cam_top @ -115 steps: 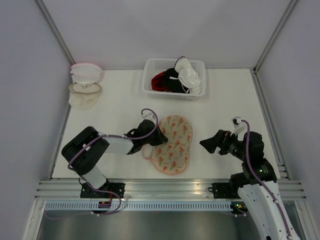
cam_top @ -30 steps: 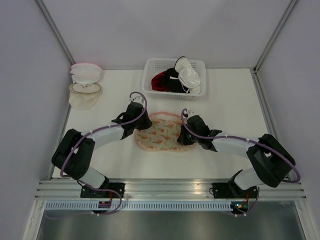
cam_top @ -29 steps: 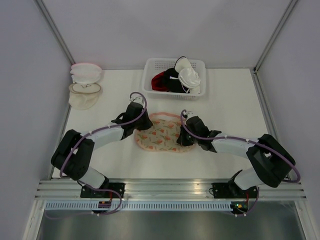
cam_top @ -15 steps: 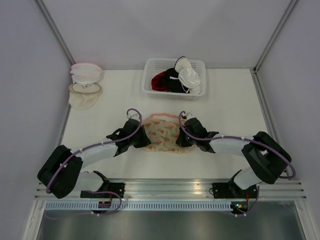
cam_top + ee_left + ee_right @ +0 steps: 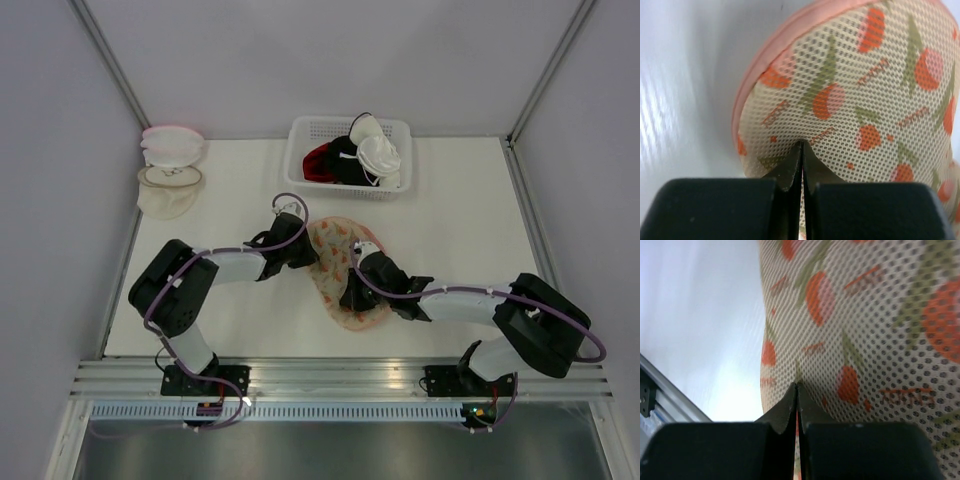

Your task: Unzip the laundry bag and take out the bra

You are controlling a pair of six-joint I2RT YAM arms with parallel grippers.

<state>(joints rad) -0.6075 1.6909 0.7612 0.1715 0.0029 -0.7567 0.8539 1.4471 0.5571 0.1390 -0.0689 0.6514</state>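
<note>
I hold the laundry bag (image 5: 345, 262) with left end effector (image 5: 311, 257) clamped at 9 o'clock and right end effector (image 5: 350, 297) clamped at 6 o'clock. I judge gentle opposing tension should expose the zip.

A white plastic lattice basket (image 5: 296, 160) stands at the far edge of the white table (image 5: 460, 200), slightly right of centre. It holds a red garment (image 5: 318, 163), a black garment (image 5: 345, 160) and a white padded garment (image 5: 380, 155) heaped together, the white one rising above the rim. In the far left corner two domed pouches lie touching, a pink pouch (image 5: 170, 145) nearest the wall and a white pouch (image 5: 168, 190) just in front of it; a ribbed aluminium rail (image 5: 330, 375) runs along the table's near edge.
</note>
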